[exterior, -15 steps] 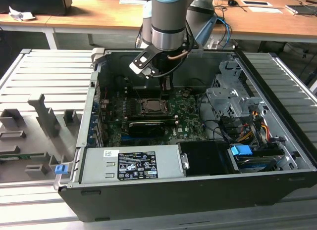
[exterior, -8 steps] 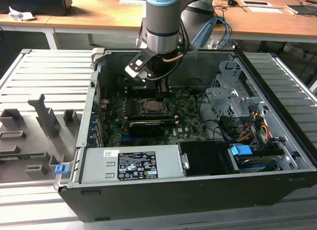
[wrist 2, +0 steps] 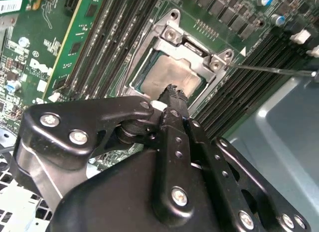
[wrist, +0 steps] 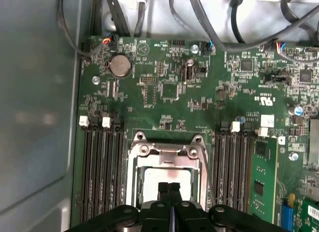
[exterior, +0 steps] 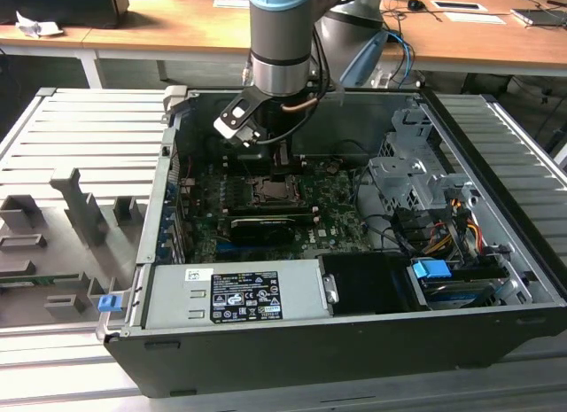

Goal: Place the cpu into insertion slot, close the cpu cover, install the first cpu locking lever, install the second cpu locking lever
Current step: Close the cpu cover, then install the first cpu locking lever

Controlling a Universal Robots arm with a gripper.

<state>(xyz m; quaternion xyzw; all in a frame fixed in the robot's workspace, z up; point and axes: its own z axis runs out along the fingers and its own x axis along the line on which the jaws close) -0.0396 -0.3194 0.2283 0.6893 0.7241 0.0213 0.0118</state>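
Grey slatted counter [exterior: 80,137], at the exterior view's left: grey block fixtures [exterior: 80,204] and one small blue clip [exterior: 108,302] by the case corner. Open computer case [exterior: 354,359], lying flat on the counter. Inside, left front: silver power supply [exterior: 235,292] with a printed label. Centre: green circuit board [exterior: 337,213] carrying the insertion slot [exterior: 273,192], with black memory slots [wrist: 102,172] on either side of it in the first wrist view and a coin cell [wrist: 120,66] further off. The cpu [wrist 2: 167,75], pale silvery, lies seated in the slot, and the cpu cover [wrist 2: 197,53] lies flat around it, framing it. A thin metal rod [wrist 2: 269,69] runs outward from one socket corner. The robot arm [exterior: 283,40] descends from above. The hand [exterior: 275,167] is directly over the slot, its fingers [wrist: 164,192] pressed together with nothing between them; whether the tips touch the cpu cannot be told. Right: grey drive cage [exterior: 412,177], coloured cables [exterior: 447,235], blue connector [exterior: 431,272].
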